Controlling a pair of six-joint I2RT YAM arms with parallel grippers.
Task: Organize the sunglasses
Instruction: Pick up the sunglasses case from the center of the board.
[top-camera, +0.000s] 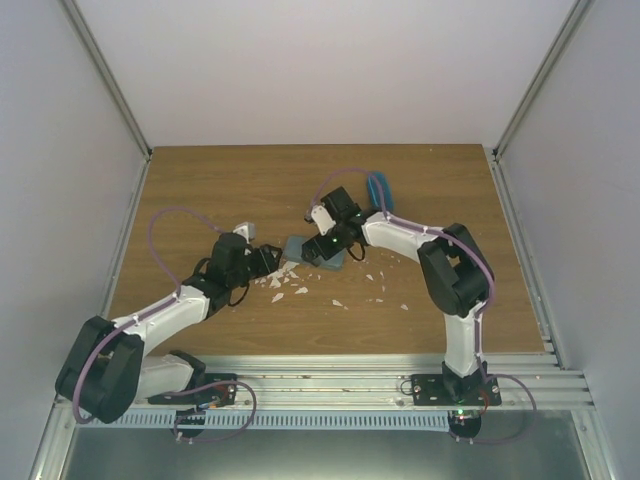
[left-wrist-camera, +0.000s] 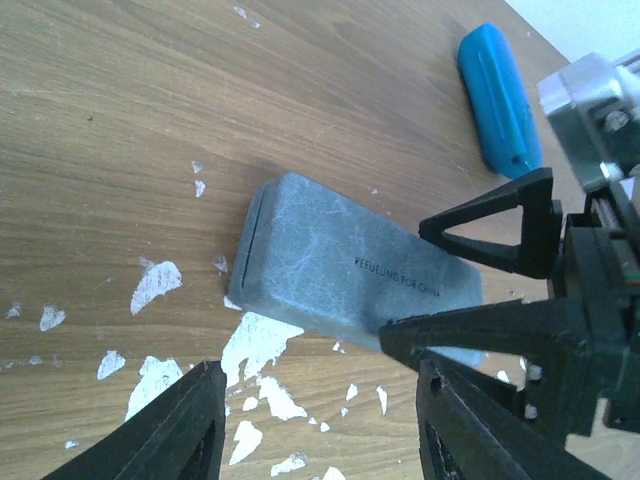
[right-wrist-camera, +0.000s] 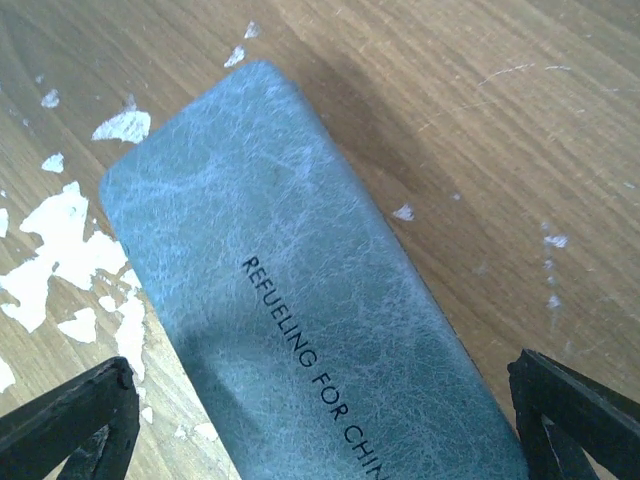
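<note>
Your right gripper has its fingers spread wide, holding nothing. The grey-blue case lies flat and shut on the table right between them, with a gap of wood showing on each side. Your left gripper is open too, with nothing between its fingers. The short end of the case sits just past their tips. You cannot see the sunglasses in any view. They may be inside a shut case, but the pictures do not tell. The case lies flat with its lid closed, but I think it is not done yet and the right gripper is about to close on it. The right wrist view shows the case lid and its printed words up close. The left wrist view shows more: the right fingers over the case, the white flecks under its own fingers, and the bright blue case far beyond the fingertips.
</note>
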